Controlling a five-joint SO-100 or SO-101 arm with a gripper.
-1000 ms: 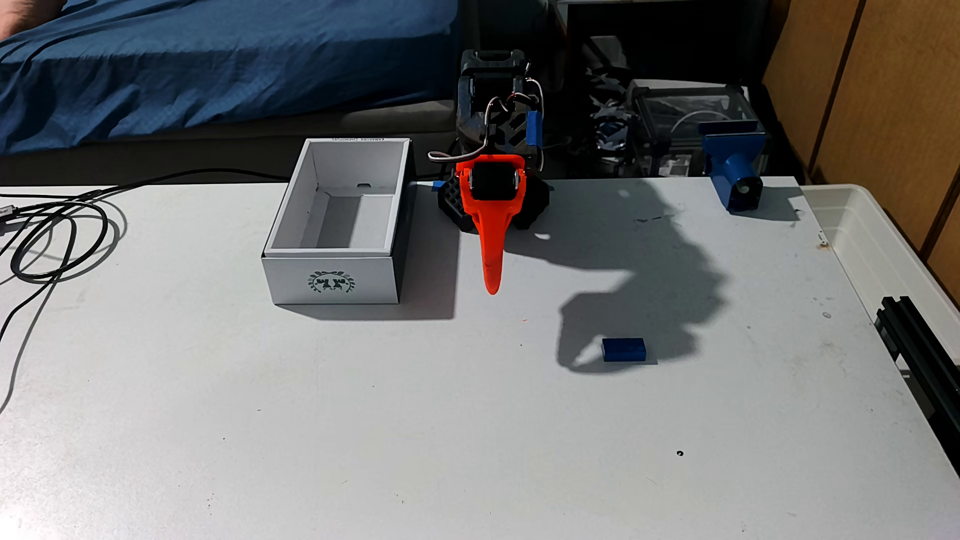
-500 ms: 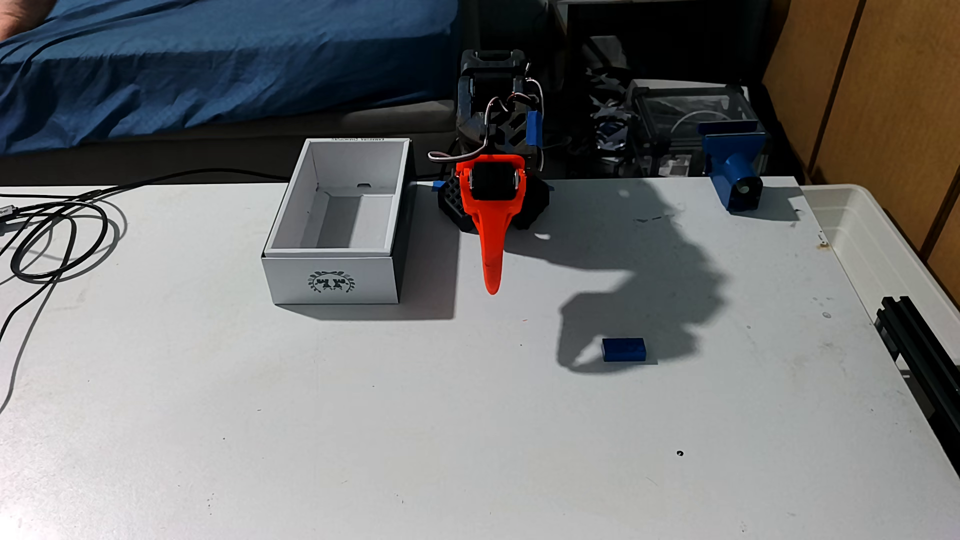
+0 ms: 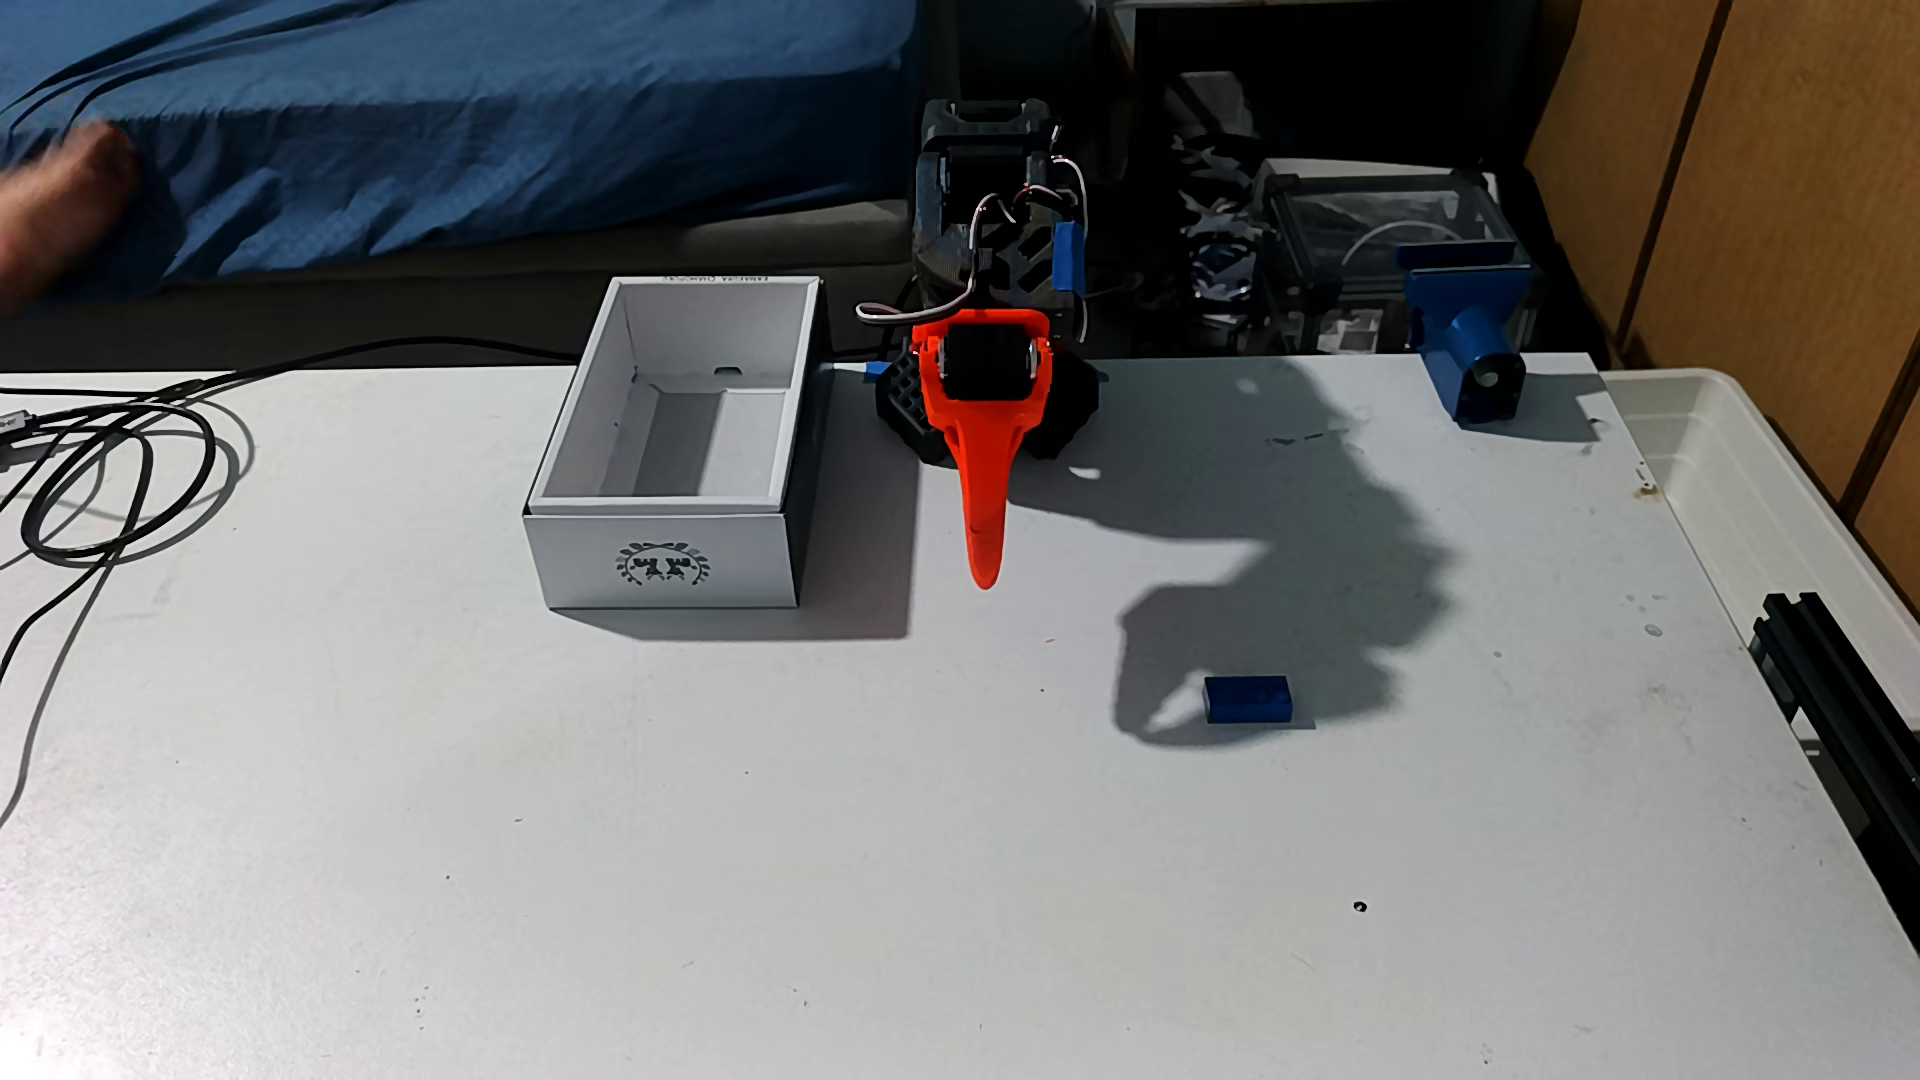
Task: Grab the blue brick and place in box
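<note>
The blue brick [image 3: 1247,698] lies flat on the white table, right of centre, inside the arm's shadow. The box [image 3: 665,561] stands open-topped at the back left, its emblem side facing the camera, and its inside looks empty. My orange gripper [image 3: 983,576] hangs folded in front of the arm's base, just right of the box, pointing down at the table. Its fingers sit together in one narrow beak with nothing between them. The brick is well to the right of the gripper and nearer the camera.
A blue clamp-like part [image 3: 1470,343] sits at the table's back right. A translucent tub [image 3: 1766,488] and a black rail [image 3: 1839,706] flank the right edge. Black cables [image 3: 104,467] loop at the left. A blurred hand [image 3: 62,197] is at the upper left.
A blurred hand has moved down at the upper left over the blue fabric. The arm, brick and box have not moved.
</note>
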